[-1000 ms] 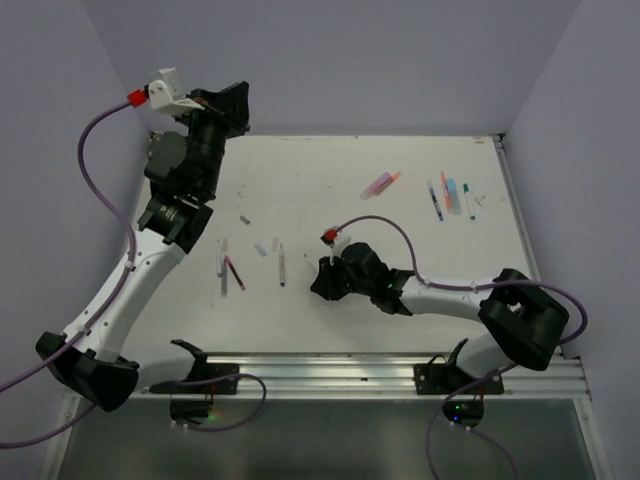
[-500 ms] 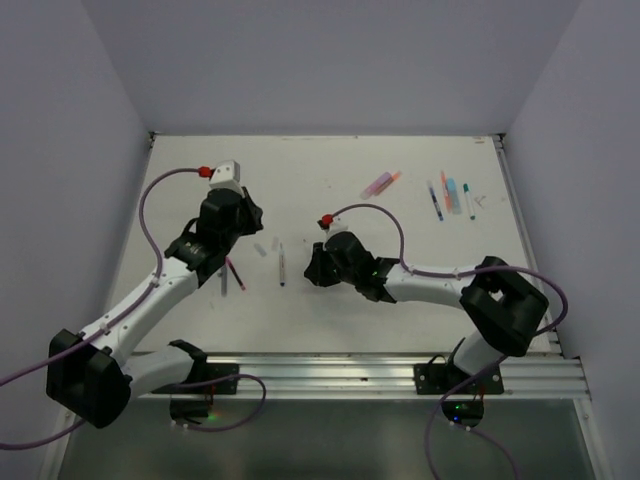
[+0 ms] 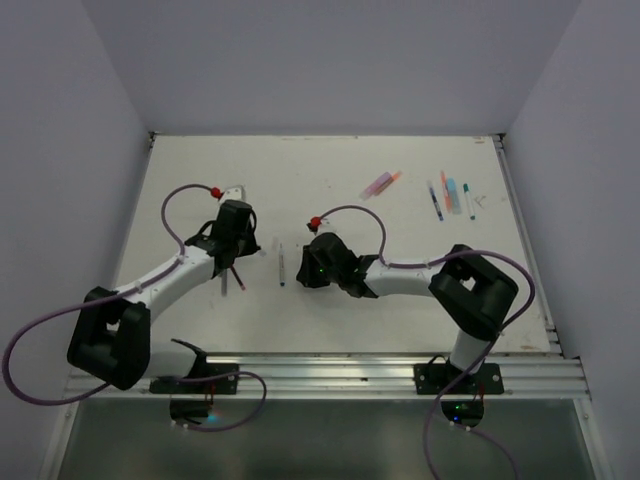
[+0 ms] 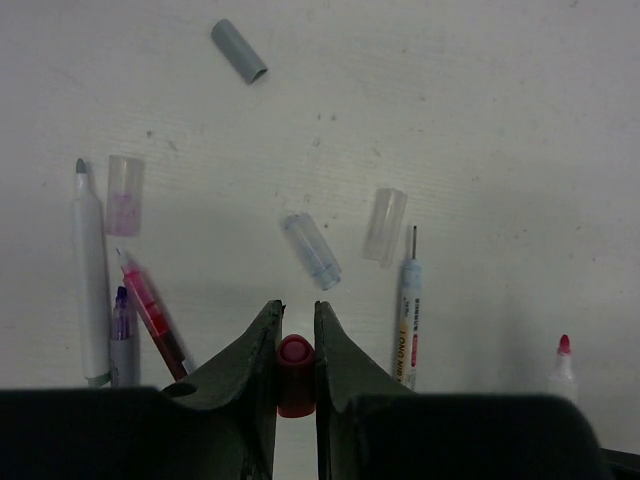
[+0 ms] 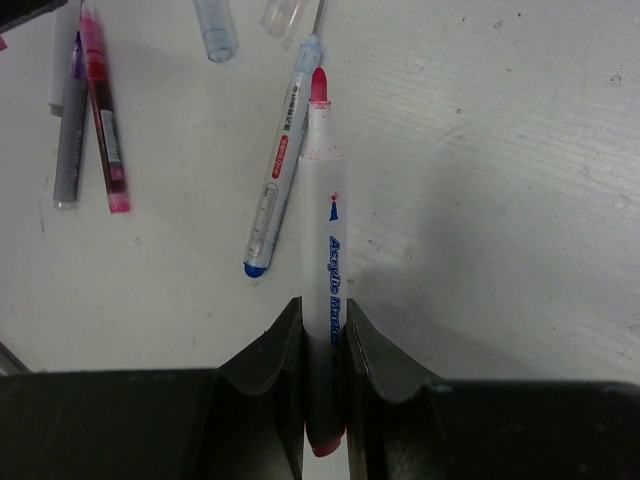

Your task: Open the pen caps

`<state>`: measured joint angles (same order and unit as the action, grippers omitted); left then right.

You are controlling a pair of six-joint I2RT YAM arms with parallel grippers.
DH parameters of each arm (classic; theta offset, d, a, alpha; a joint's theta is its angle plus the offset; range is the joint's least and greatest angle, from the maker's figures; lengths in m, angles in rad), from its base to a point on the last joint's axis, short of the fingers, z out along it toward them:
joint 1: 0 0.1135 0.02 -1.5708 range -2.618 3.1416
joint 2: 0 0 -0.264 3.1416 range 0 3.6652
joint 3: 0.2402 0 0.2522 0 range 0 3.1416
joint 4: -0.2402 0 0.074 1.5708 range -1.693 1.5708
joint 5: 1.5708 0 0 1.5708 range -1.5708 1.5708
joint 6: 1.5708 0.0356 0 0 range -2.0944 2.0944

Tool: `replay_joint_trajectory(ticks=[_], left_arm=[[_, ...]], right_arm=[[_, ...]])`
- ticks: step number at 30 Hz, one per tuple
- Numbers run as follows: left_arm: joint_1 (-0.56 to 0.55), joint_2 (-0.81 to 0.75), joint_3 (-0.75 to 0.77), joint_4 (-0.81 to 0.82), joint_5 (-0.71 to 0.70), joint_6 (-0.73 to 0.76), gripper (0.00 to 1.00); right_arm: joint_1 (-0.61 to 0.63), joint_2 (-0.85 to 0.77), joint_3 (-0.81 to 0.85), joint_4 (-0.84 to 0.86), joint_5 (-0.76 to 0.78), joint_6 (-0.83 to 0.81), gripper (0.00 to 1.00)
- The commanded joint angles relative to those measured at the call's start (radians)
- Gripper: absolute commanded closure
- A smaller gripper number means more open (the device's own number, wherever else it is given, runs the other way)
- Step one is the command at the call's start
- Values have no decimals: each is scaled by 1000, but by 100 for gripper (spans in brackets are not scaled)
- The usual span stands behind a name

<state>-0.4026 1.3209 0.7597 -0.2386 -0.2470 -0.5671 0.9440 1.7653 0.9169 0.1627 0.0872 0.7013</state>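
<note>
Right wrist: right claw [image 5: 322, 310] grips white pen [image 5: 325, 200] lettered "Acrylic Marker"; left claw [image 4: 297, 308] pinches red cap [image 4: 295, 365].

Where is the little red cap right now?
In the left wrist view, the red cap sits pinched in the left pincer at bottom centre, just below the loose pale blue cap.

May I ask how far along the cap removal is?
Done: several uncapped pens lie among loose caps, such as the grey cap. In hand: left gripper holds the red cap, right gripper its white acrylic marker, pulled apart. Left: the far-right pens and pink pair appear untouched.
</note>
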Motion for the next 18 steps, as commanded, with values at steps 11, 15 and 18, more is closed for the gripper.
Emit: replay_joint_trajectory(ticks=[11, 15, 18], left_arm=[[64, 127, 9, -34, 5, -34, 76], [70, 126, 7, -34, 0, -37, 68], [71, 117, 12, -42, -3, -37, 54]], right_arm=[[15, 60, 54, 8, -6, 38, 100], [18, 79, 62, 8, -9, 46, 100], [19, 85, 68, 9, -14, 55, 99]])
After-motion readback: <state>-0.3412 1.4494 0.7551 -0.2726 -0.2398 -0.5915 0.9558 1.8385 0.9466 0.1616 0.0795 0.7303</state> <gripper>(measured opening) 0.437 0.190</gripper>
